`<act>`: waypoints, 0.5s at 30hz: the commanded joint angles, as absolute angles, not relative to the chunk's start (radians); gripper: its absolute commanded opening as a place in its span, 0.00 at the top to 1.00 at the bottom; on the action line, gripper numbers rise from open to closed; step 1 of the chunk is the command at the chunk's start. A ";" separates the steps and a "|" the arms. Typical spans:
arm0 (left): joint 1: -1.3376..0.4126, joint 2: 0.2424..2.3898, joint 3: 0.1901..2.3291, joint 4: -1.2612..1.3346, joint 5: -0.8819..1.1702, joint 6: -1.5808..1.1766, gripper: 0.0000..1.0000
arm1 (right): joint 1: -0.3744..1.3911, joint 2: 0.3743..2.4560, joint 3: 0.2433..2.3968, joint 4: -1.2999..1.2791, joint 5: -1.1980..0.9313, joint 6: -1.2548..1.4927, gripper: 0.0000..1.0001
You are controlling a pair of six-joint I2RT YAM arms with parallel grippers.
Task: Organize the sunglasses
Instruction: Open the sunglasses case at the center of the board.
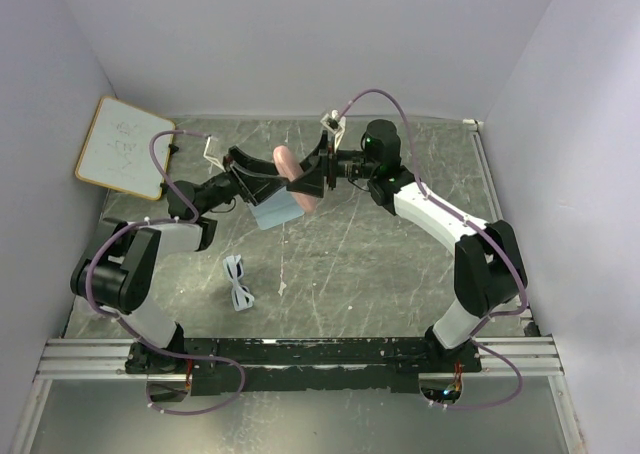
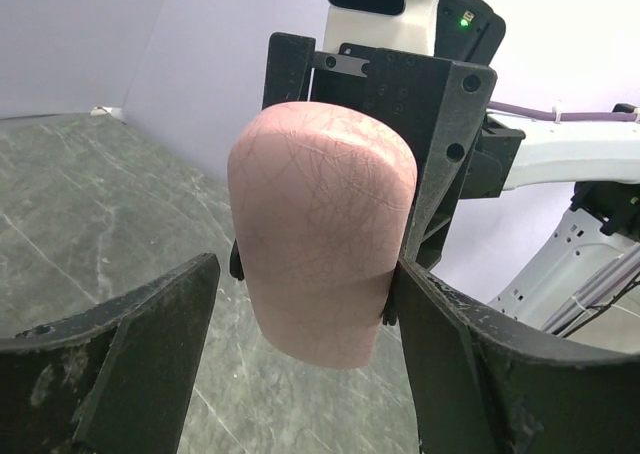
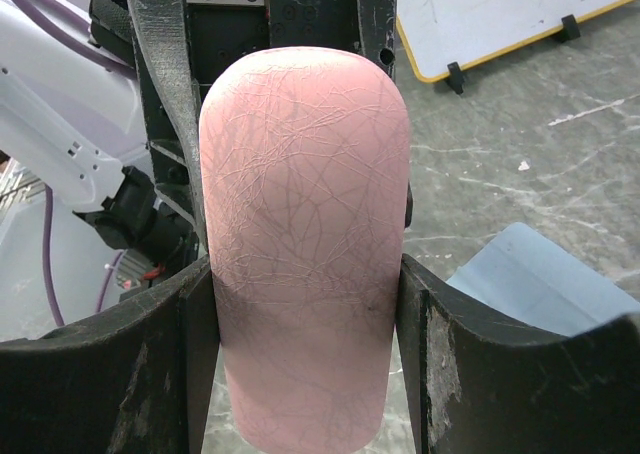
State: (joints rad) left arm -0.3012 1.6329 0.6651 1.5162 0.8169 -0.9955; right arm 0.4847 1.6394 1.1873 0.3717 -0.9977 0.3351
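Tabletop [image 1: 380, 264] bears sunglasses [image 1: 238, 282] well apart from right tool [image 1: 300, 187] gripping case [image 1: 287, 161].

Nothing legible shows in any view. The yellow-framed white rectangular whiteboard [image 1: 125, 146], at about ten o'clock in the overhead view, carries faint handwritten marks. They are too pale and small to read, even from the right wrist camera.

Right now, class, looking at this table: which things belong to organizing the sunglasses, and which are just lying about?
Belong to the job: white sunglasses; pink case; probably the blue cloth.
Just lying about: whiteboard.
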 commanded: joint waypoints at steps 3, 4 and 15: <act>-0.281 1.662 0.688 1.727 0.840 -1.027 0.25 | 0.489 1.638 1.215 0.383 -1.021 0.324 1.00; -0.281 1.670 0.691 1.744 0.840 -1.040 0.25 | 0.489 1.639 1.214 0.383 -1.020 0.323 1.00; -0.281 1.672 0.707 1.731 0.832 -1.044 0.13 | 0.517 1.661 1.225 0.362 -1.008 0.311 1.00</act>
State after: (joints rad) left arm -0.2874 1.6722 0.6792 1.5192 0.8356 -1.0443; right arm 0.4915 1.6527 1.1900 0.3592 -0.9840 0.3275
